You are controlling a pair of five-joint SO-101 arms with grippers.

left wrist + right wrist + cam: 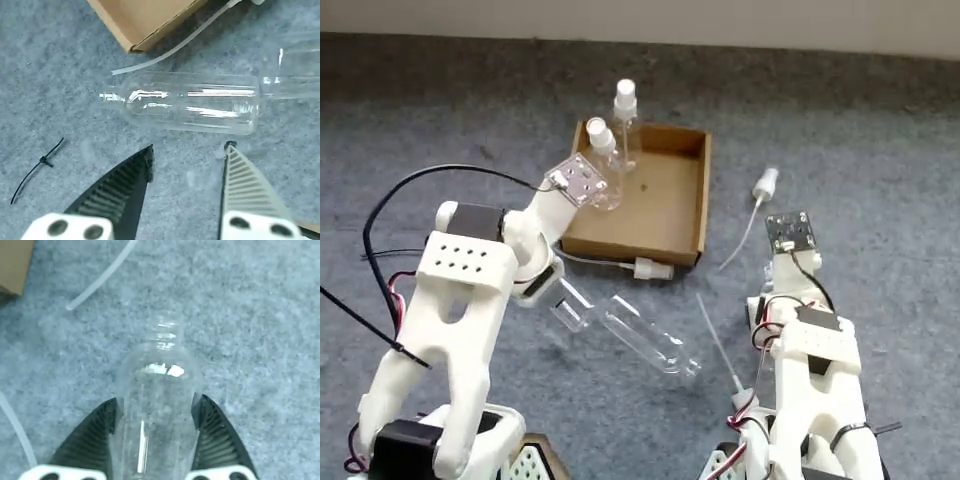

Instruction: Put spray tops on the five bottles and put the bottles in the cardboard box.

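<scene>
Counter (880, 130): grey and carpet-like, running back to a pale strip along the far edge.
Cardboard box (660, 215): open-topped, around the middle of the counter and nearer the far edge than the arms are; most of its floor is bare.
Box contents: a first capped bottle (625, 120) and a second capped bottle (603, 160) stand upright, close together in the far corner on the left arm's side. This probably leaves room for three more.
Left tool (189, 146): released, with the jaws spread. It hangs just above a lying bottle (195, 102) and is spread along the length of its body, not set for a grip across the width.
Lying bottle: on its side on the counter, just off the box's near corner, with no top.
Second lying bottle (655, 342): end to end with the first and closer to the near edge, also without a top.
Right tool (156, 400): clenched on an open-necked bottle (157, 370), with a finger on each side of the body below the shoulder. The hold leaves the neck free, probably so a top can go on.
Loose spray tops: a far spray top (765, 185) lies beyond the right arm with its tube trailing. A near spray top (653, 268) sits against the box's near wall. A loose tube (715, 335) lies beside the right arm, but its head is hard to make out.
Progress: by my count, two of the five bottles are done.
</scene>
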